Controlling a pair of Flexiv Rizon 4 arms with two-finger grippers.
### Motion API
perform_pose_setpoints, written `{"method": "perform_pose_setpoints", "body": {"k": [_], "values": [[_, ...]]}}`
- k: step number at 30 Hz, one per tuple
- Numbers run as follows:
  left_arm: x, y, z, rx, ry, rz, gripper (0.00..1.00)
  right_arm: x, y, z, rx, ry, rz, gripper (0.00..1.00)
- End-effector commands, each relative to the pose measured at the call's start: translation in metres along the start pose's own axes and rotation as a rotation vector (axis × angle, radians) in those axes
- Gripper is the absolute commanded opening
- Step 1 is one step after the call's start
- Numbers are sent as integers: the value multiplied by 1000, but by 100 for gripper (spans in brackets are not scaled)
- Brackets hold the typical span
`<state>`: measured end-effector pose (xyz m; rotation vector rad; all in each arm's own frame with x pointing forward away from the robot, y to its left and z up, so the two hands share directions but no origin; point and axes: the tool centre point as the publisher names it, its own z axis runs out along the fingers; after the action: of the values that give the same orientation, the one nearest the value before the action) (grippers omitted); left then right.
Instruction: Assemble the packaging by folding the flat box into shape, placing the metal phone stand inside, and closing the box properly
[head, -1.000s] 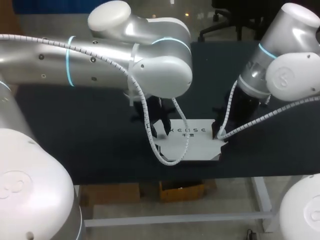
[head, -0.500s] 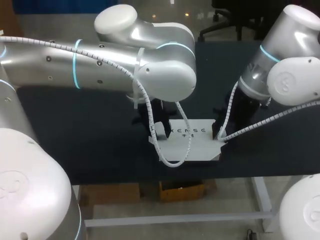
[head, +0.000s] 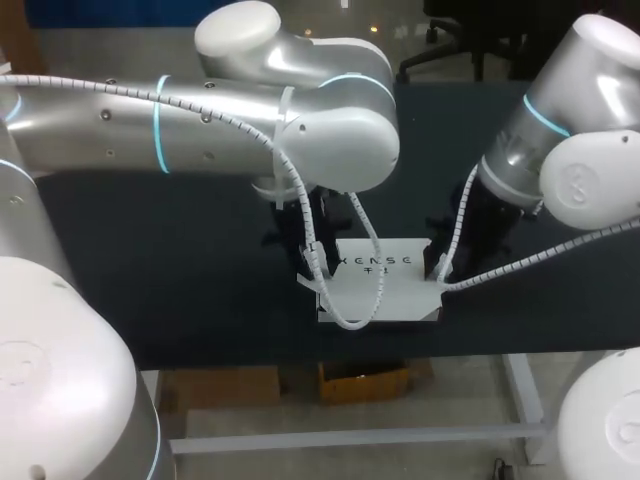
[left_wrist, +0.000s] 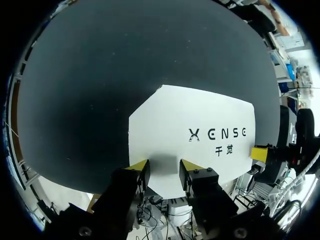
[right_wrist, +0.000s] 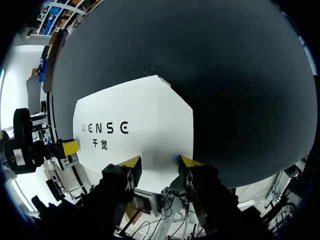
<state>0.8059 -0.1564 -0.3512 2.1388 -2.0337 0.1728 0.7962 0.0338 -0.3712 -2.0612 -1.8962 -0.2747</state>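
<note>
The white printed flat box (head: 385, 290) lies on the dark table near its front edge. My left gripper (left_wrist: 164, 169) stands open over the box's left end (left_wrist: 200, 130), and white card fills the gap between its yellow tips. My right gripper (right_wrist: 159, 162) stands open the same way over the box's right end (right_wrist: 135, 125). In the head view the left gripper (head: 308, 262) and right gripper (head: 438, 268) flank the box, partly hidden by arms and cables. Each wrist view shows the other arm's yellow tip at the box's far end. No metal phone stand is in view.
The dark table (head: 180, 280) stretches bare to the left, right and behind the box. Its front edge (head: 300, 358) runs a short way in front of the box. My left arm's big elbow (head: 330, 130) hangs above the table's middle.
My left arm has shifted slightly right. The box's side flaps, which stuck out at both ends a second ago, now look about the same. The right arm has barely moved.
</note>
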Motion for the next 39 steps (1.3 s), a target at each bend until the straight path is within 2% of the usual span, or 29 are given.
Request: {"method": "perform_pose_setpoints", "body": {"k": [1,12,19,22,26,30,31,32,33,38,39], "values": [[3,-4,6,-12,-7,2,39,-1,-4,0,-15,0,-2,46],[-1,-7,9,-19,1,7,36,-3,-5,1,-30,5,-1,47],[-1,-7,10,-26,0,8,25,-2,-5,1,-24,8,2,49],[-1,-7,10,-26,0,8,25,-2,-5,1,-24,8,2,49],[-1,-7,10,-26,0,8,32,-2,-5,1,-24,8,2,53],[-1,-7,10,-26,0,8,36,-2,-5,1,-24,8,2,59],[-1,-7,10,-26,0,8,37,-2,-5,1,-24,8,2,64],[-1,-7,10,-26,0,8,38,-2,-5,1,-24,8,2,61],[-1,-7,10,-26,0,8,37,-2,-5,1,-24,8,2,67],[-1,-7,10,-26,0,8,37,-2,-5,1,-24,8,2,59],[-1,-7,10,-26,0,8,36,-2,-5,1,-24,8,2,61]]}}
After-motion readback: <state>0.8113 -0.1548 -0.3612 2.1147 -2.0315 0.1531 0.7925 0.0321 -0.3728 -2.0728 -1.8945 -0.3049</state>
